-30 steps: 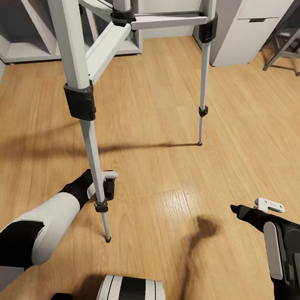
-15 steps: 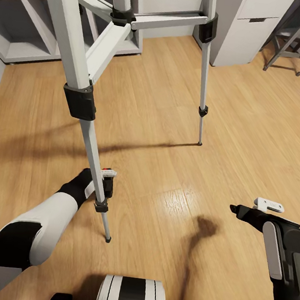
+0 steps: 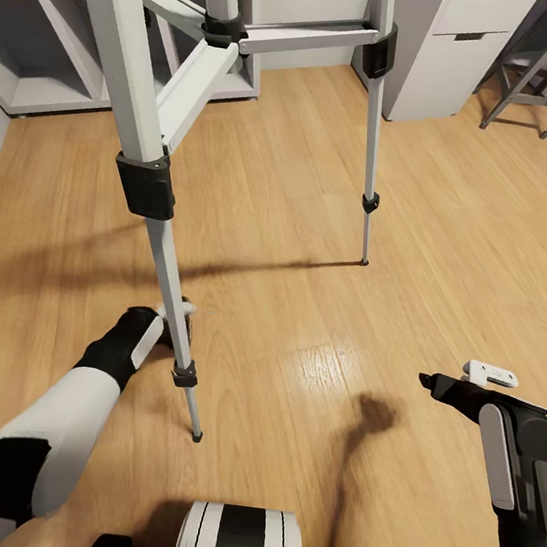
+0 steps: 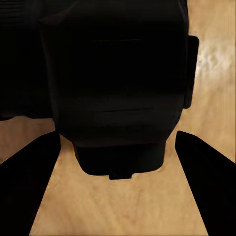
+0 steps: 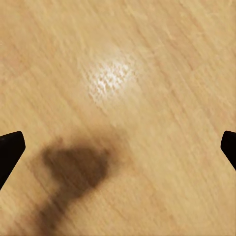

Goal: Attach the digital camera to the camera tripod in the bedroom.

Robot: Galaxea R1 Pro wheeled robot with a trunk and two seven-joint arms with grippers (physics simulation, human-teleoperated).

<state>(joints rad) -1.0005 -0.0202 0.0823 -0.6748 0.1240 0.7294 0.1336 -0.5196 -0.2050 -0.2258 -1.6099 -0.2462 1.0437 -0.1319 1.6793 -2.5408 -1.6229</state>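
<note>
Behind the camera tripod [image 3: 167,265] leg, left gripper [image 3: 176,317] with digital camera [image 4: 115,83], now farther left.

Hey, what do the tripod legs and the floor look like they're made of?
The camera tripod legs look like pale, matte, silvery metal, maybe aluminium: flat-sided tubes with black, plastic-looking collars. The floor looks like light wood planks with a satin finish; grain lines and a soft glare patch show.

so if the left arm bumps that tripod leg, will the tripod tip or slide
Probably slide or tip easily: the camera tripod stands on thin legs with small feet on smooth wooden floor. Its legs look stiff, braced by spreader arms, so a knock would likely shift the whole stand.
</note>
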